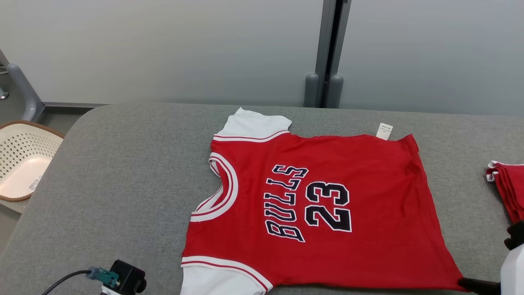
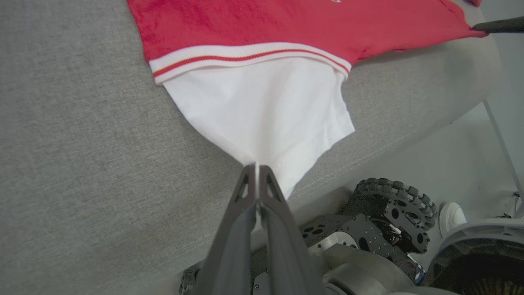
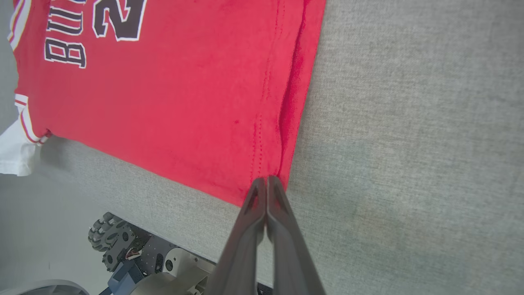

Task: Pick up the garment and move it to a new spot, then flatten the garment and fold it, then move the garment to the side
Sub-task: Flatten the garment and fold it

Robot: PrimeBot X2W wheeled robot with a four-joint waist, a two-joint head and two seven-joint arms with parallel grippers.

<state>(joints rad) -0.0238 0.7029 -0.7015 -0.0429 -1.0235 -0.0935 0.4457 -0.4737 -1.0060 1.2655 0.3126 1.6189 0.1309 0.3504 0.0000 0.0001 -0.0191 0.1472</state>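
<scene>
A grey padded worktop (image 1: 123, 172) carries a red Bulls 23 jersey (image 1: 368, 196) spread flat across its middle, reaching the front edge. The left gripper (image 2: 257, 168) is pinched closed on the tip of the white sleeve (image 2: 262, 110) overhanging that edge; the right gripper (image 3: 267, 180) is pinched closed on the jersey's red hem corner

1. Left gripper (image 2: 257, 166): the two dark fingers are pressed together, their tips pinching the white sleeve edge of the garment (image 2: 262, 106) at the near left.
2. Left wrist (image 1: 123, 278): low at the near left, its black camera housing facing up.
3. Right gripper (image 3: 267, 178): fingers closed flat together, nipping the garment's red hem corner at the near right.
4. Right forearm (image 1: 513, 270): pale, at the near right edge, with its dark fingers reaching left.
</scene>
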